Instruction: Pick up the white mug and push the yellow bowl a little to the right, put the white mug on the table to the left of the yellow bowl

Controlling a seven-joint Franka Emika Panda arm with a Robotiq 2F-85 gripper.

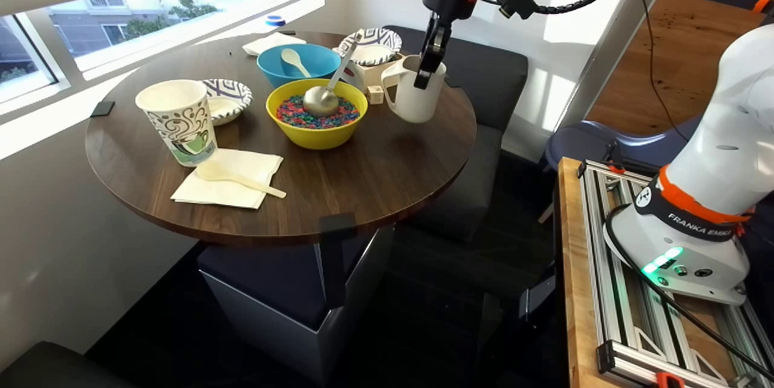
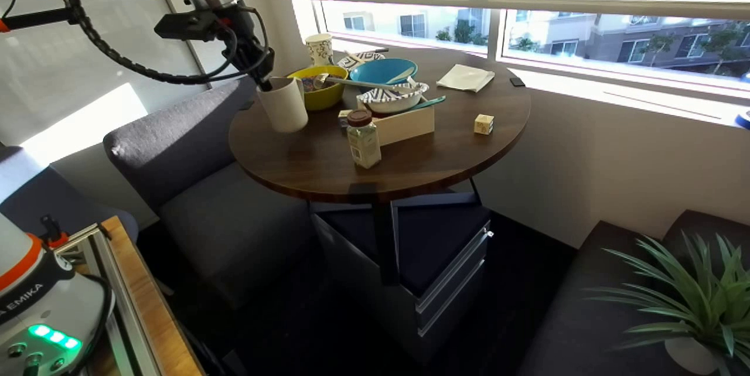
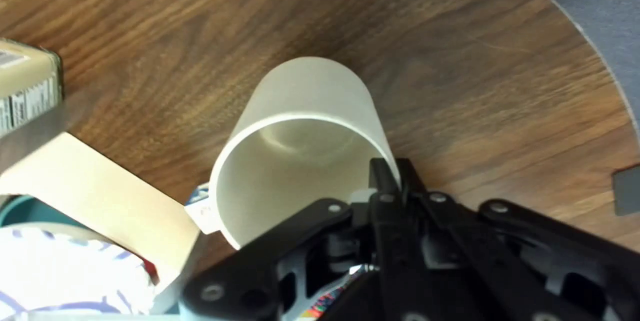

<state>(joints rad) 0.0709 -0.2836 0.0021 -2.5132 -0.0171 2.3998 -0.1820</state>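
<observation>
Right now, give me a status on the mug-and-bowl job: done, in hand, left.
Done: the mug looks lifted, tilted above the table. In hand: the tool grips its rim. Left: setting it down left of the yellow bowl. Whether the bowl's push is done, I cannot tell.

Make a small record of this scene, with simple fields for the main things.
held thing: white mug, opening upward
holder: tool, closed on the mug's rim
mug height: seems just above the table
yellow bowl: on the table, holding a ladle and coloured bits
blue bowl: near the yellow bowl, pale spoon inside
jar: upright, lid on
task state: mug not yet released
</observation>
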